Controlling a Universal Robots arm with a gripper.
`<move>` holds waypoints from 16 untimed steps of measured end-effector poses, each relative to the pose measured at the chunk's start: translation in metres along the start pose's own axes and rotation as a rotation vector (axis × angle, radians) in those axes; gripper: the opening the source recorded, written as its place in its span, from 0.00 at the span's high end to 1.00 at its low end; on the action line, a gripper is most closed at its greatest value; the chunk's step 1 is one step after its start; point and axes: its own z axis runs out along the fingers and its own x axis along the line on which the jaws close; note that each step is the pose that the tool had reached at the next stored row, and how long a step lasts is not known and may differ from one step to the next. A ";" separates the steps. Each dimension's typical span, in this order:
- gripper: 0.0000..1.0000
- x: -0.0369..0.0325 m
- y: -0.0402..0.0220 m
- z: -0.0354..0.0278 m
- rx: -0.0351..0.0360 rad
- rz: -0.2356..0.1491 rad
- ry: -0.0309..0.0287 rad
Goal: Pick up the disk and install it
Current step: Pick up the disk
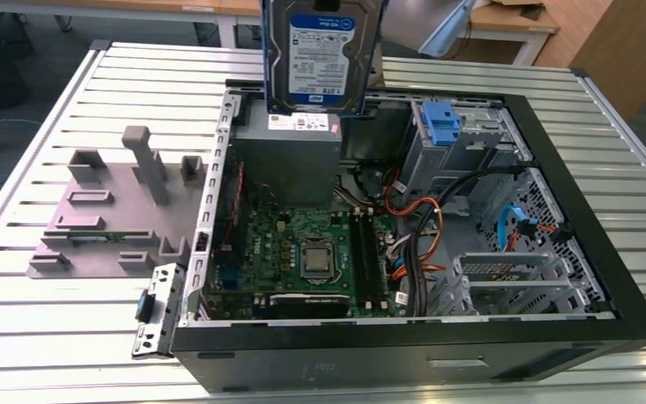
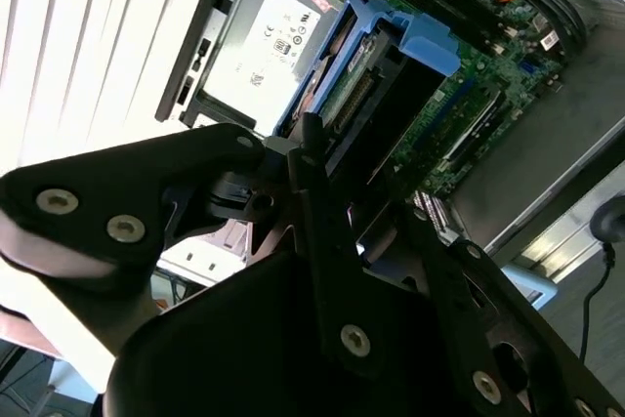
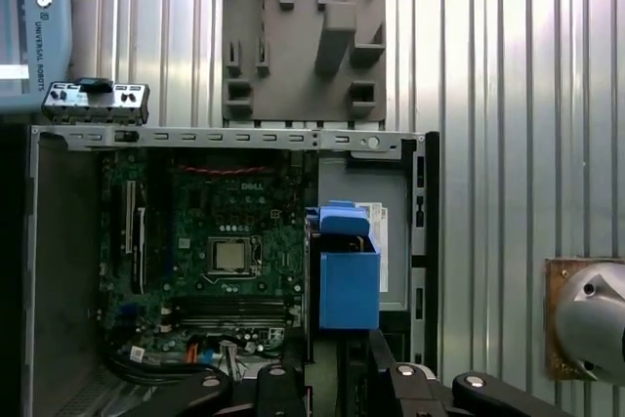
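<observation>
1. Gripping the disk (image 1: pixel 320 59), my gripper (image 2: pixel 332 158) has its fingers closed on it.
2. The disk hangs upright in the air above the open computer case (image 1: pixel 413 358), over the grey power supply (image 1: pixel 289 150).
3. A grey fixture block (image 1: pixel 98 215) sits on the slatted table (image 1: pixel 43 332) beside the case.

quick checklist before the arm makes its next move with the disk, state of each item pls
1. Disk gripped: ok, the end effector is shut on it.
2. Disk in the air: ok, it hangs upright above the case, over the power supply.
3. Case open: ok, the motherboard is exposed.
4. Drive cage free: cannot tell, a blue clip stands at it.
5. Cables out of the way: cannot tell, they loop beside the cage.
</observation>
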 end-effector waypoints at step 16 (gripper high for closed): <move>0.65 0.0387 -0.0151 0.0018 -0.0001 0.000 0.0001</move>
